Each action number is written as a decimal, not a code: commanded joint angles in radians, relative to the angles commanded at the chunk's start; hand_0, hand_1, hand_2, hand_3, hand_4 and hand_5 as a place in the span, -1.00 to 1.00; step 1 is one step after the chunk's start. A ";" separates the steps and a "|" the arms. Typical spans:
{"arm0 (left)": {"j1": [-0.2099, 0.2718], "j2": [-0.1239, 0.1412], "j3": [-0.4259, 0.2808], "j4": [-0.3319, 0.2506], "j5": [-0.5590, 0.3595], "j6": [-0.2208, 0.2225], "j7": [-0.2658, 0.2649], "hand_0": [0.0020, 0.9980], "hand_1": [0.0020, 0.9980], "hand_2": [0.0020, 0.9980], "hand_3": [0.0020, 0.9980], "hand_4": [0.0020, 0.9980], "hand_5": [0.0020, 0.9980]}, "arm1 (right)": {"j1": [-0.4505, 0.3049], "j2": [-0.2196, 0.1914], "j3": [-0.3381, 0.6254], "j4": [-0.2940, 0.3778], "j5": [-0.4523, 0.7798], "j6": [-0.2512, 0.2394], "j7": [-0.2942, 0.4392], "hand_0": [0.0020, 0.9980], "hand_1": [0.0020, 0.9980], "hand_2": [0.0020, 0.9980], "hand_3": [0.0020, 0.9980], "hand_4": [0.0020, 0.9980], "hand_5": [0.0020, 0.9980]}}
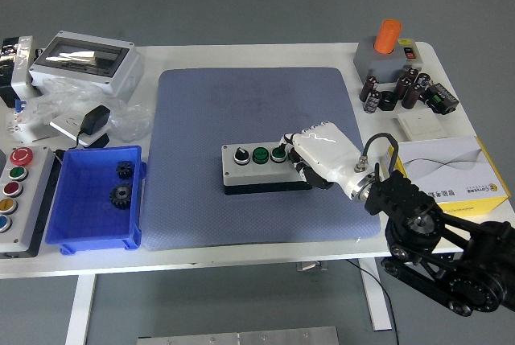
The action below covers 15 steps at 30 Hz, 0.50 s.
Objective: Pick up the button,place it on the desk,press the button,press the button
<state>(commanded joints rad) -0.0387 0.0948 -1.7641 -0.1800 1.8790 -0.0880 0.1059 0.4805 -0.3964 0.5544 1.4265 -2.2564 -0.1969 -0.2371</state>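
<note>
A grey button box with a black base lies on the blue mat, near its front middle. It carries a black-and-white selector knob and two green buttons in a row. My right hand, white with black fingertips, rests over the box's right end. Its fingers are curled down onto the box and cover that end, beside the right green button. I cannot see exactly where the fingertips touch. The left hand is out of view.
A blue bin with two black gears stands at the front left. A grey panel with coloured buttons sits at the left edge. A grey enclosure and a black adapter lie at the back left. A yellow-edged box and an orange-capped unit are at the right.
</note>
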 joint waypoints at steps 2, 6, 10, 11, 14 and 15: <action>0.000 0.000 0.000 0.000 0.000 0.000 0.001 0.41 0.41 0.22 0.30 0.44 -0.49 | 0.000 0.000 -0.006 0.003 0.000 0.001 0.001 -0.90 -0.85 -0.75 0.24 -0.48 -1.00; 0.001 0.001 0.001 0.000 -0.002 0.001 0.002 0.41 0.41 0.23 0.31 0.44 -0.48 | 0.000 -0.004 0.004 0.016 0.010 -0.014 0.010 -0.90 -0.85 -0.75 0.24 -0.48 -1.00; 0.001 0.001 0.004 0.000 -0.006 0.001 0.002 0.41 0.41 0.23 0.31 0.44 -0.48 | -0.002 -0.016 0.050 0.047 0.066 -0.075 0.056 -0.90 -0.85 -0.75 0.24 -0.48 -1.00; 0.001 0.001 0.005 0.000 -0.007 0.001 0.002 0.41 0.41 0.23 0.31 0.44 -0.48 | -0.003 -0.019 0.070 0.059 0.091 -0.098 0.078 -0.90 -0.85 -0.75 0.24 -0.49 -1.00; 0.002 0.000 0.007 0.000 -0.008 0.002 0.004 0.41 0.41 0.23 0.31 0.44 -0.48 | -0.008 -0.027 0.124 0.092 0.168 -0.157 0.138 -0.90 -0.85 -0.75 0.24 -0.49 -1.00; 0.002 0.000 0.008 0.000 -0.008 0.001 0.004 0.41 0.41 0.23 0.31 0.44 -0.48 | -0.012 -0.029 0.146 0.103 0.199 -0.179 0.161 -0.90 -0.85 -0.75 0.24 -0.49 -1.00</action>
<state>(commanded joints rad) -0.0363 0.0947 -1.7562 -0.1800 1.8707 -0.0865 0.1100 0.4684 -0.4254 0.7001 1.5297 -2.0576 -0.3756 -0.0761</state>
